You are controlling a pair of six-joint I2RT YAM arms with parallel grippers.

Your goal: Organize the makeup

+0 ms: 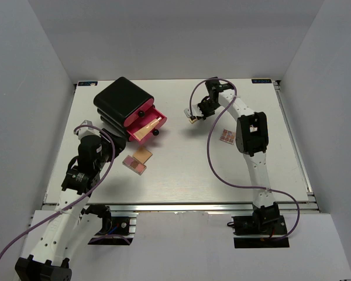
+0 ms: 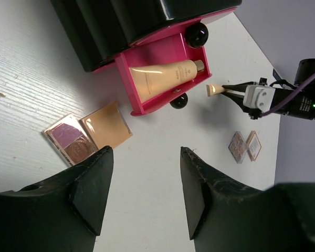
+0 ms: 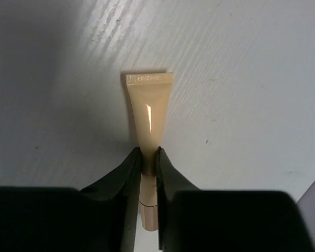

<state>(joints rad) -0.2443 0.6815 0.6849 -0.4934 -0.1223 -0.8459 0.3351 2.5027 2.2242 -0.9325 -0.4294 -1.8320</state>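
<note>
1. Step in hand, by judgement: carrying a small beige squeeze tube (image 3: 147, 115) towards the open pink plastic drawer (image 1: 145, 127) of the big glossy black box (image 1: 123, 99).
2. Pinched in the right gripper (image 3: 148, 157), closed down narrow on the tube's neck just above the cap, with the flat crimped end pointing away from the fingers.
3. Hanging to the right of the box, near the open drawer but not yet over it, and seemingly lifted off the white desk (image 1: 181, 175), to go by the shadow beneath.
4. To do it well:
   - Keep the squeeze firm, as a slim neck could slip or swivel.
   - Turn the crimped end along the drawer's length.
   - Cross above the drawer's pink wall, not into it.
   - Lower beside the larger beige tube (image 2: 165, 76) already lying inside.
   - Let go only once low.
5. Left gripper (image 2: 146, 173): spread wide, holding nothing, poised on the near side of the box.
6. Left to sort, on the desk:
   - Just in front of the box's drawer, an oblong pink-brown eyeshadow palette (image 2: 68, 139) touching a tan square compact (image 2: 106, 125).
   - Well to the right of the box, two more small square palettes (image 2: 244, 146).
</note>
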